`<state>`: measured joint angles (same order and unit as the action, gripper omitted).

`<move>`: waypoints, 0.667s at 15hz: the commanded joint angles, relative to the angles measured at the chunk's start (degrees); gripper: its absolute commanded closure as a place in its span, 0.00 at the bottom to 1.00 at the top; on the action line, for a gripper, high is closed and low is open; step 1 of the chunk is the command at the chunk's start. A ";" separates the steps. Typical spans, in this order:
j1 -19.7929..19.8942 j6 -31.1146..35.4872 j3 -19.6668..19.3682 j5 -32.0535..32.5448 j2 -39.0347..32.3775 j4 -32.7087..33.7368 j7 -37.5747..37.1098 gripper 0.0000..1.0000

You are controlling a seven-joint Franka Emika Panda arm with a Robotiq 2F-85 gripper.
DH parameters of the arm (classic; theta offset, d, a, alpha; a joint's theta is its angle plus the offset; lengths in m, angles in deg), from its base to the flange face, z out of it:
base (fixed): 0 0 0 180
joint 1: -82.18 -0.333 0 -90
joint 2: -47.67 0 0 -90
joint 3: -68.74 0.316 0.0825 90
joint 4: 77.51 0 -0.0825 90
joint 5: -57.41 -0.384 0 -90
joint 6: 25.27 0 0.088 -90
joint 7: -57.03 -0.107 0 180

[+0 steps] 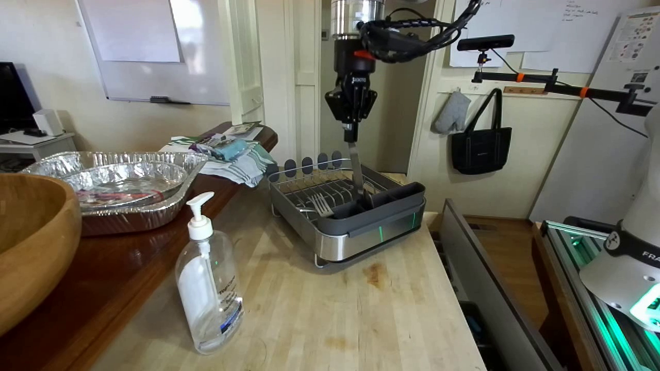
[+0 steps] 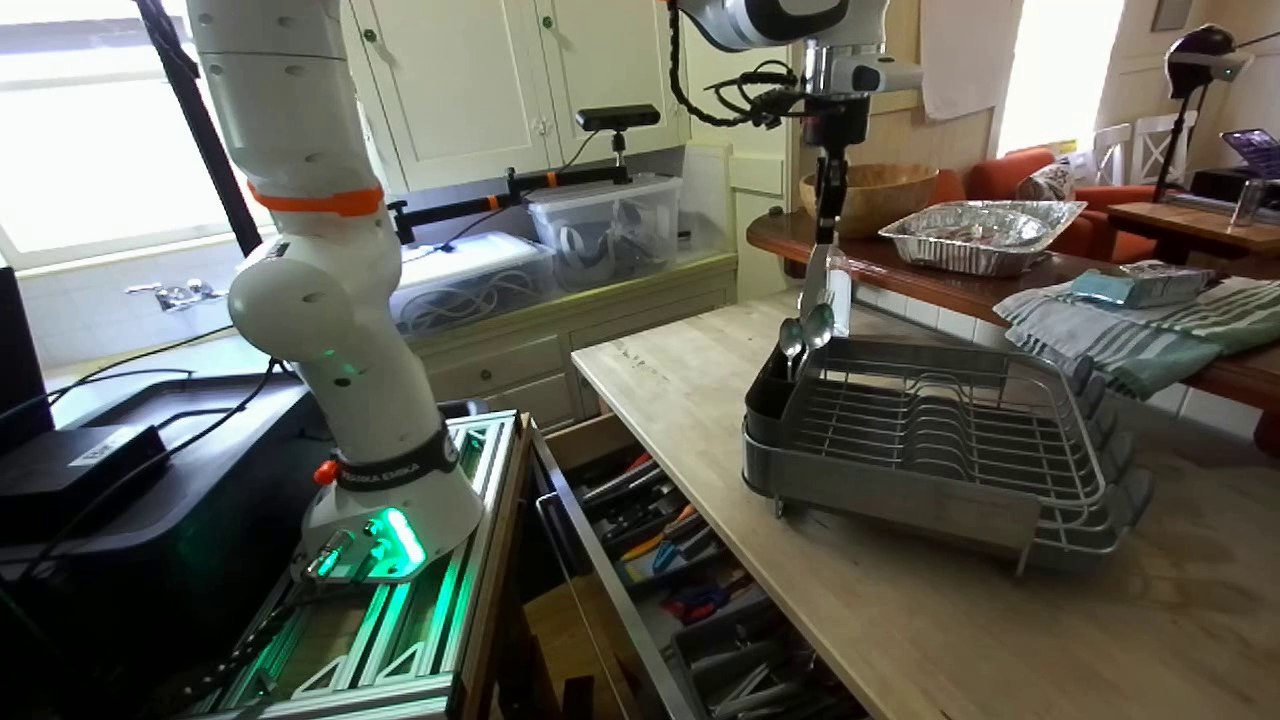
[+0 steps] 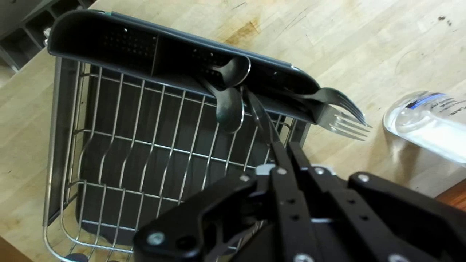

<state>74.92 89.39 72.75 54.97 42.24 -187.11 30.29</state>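
My gripper (image 3: 285,143) points down over the cutlery holder (image 1: 384,203) of a dish rack (image 2: 890,485). Its fingers are close together on the upper end of a metal knife (image 1: 357,167). The knife also shows in an exterior view (image 2: 815,275) and in the wrist view (image 3: 260,114). It stands tilted, its lower end inside the holder. The fingers hide its top end. Two spoons (image 3: 231,109) stand in the holder beside the knife. Two forks (image 3: 342,118) lean out over the holder's end.
A clear pump bottle (image 1: 211,288) stands on the wooden counter near the rack. An open drawer (image 2: 620,580) with utensils lies along the counter's edge. Foil trays (image 1: 134,190), towels (image 2: 1130,310) and a wooden bowl (image 1: 36,247) are on the raised brown ledge.
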 commanded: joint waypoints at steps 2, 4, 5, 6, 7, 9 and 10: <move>0.32 -0.57 0.32 -0.06 4.18 -2.96 -0.04 0.99; 0.54 -0.18 0.31 0.27 5.49 -3.70 -0.35 0.99; 0.65 -0.09 0.34 0.45 6.14 -4.07 -0.45 0.99; 0.79 -0.07 0.35 0.77 6.84 -4.41 -0.60 0.99; 0.95 0.00 0.37 0.76 7.39 -4.62 -0.52 0.99; 1.20 -0.01 0.45 0.78 8.70 -5.18 -0.66 0.99; 1.29 -0.04 0.49 0.75 9.27 -5.41 -0.59 0.99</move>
<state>75.70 89.38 72.72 55.36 48.31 -190.30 30.30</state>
